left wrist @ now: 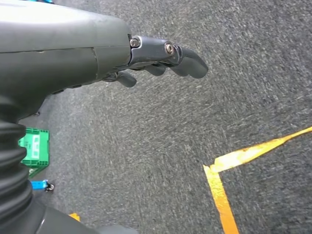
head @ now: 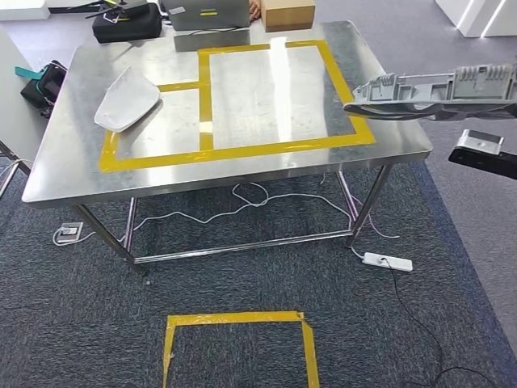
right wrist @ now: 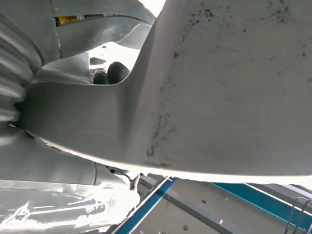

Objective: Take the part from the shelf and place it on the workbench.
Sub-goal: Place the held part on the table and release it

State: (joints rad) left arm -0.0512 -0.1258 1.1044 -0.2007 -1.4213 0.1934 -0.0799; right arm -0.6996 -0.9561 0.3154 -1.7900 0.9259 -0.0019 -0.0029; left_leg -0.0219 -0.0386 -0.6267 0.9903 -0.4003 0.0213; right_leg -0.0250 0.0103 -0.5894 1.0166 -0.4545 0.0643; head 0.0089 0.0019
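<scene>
A long grey ribbed plastic part hangs level over the right end of the steel workbench, above the corner of its yellow tape frame. My right hand holds it from below at the picture's right edge. In the right wrist view the part's pale underside is very close, with dark fingertips behind it. A white curved part lies in the left taped field. My left hand hangs over grey carpet with its fingers stretched out, holding nothing.
On the carpet in front of the bench is a yellow tape square. Under the bench lie white cables and a power strip. A laptop, a cardboard box and black bags sit behind it. A green crate stands on the floor.
</scene>
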